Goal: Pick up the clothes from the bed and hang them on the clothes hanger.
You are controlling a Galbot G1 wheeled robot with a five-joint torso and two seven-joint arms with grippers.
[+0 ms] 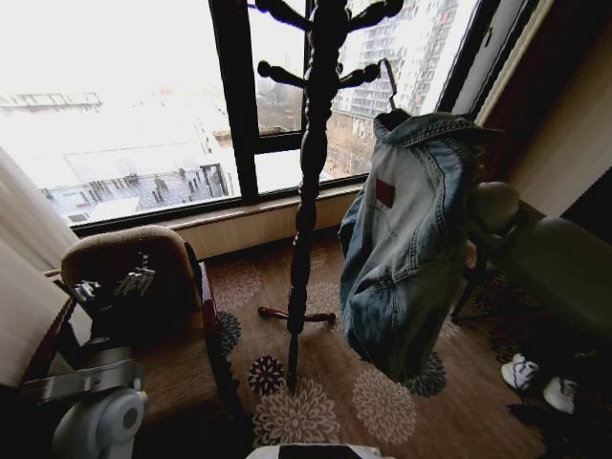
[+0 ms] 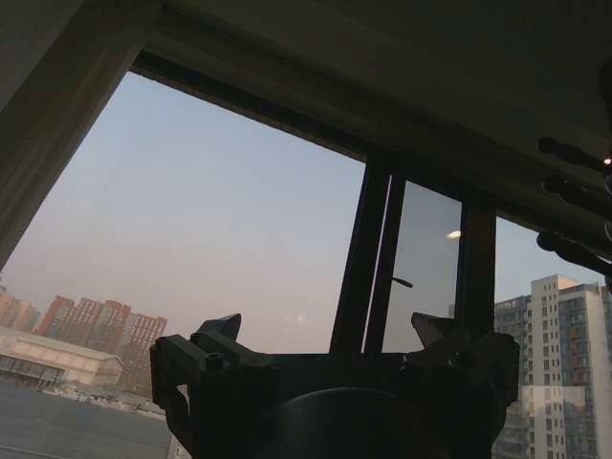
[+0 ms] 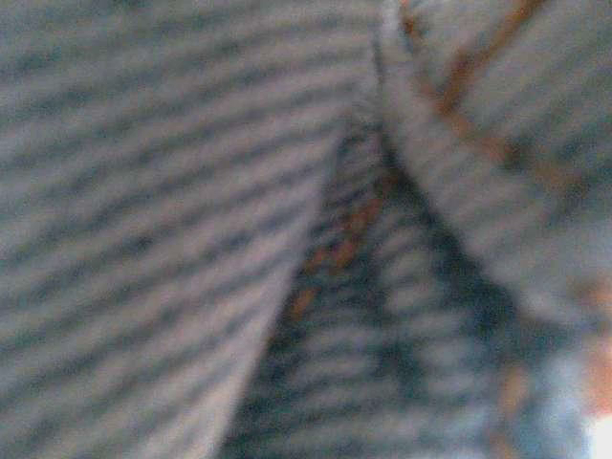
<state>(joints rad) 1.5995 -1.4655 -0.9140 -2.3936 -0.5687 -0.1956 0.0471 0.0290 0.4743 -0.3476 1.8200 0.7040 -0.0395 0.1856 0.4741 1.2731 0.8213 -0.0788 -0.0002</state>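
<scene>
Jacket (image 1: 406, 239): hangs at 3 o'clock of the coat stand (image 1: 308, 172) | Right jaws: state cannot tell — buried in denim | Left gripper (image 2: 325, 344): open, empty | Risk: you snag cloth withdrawing — jacket drops.

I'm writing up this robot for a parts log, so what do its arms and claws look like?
The left arm has a rounded pale grey joint, a silvery band and a dark boxy wrist. Its left claw is black with two angular, notched metal fingers. The right arm is smooth, rounded, dull grey-green segments.
</scene>
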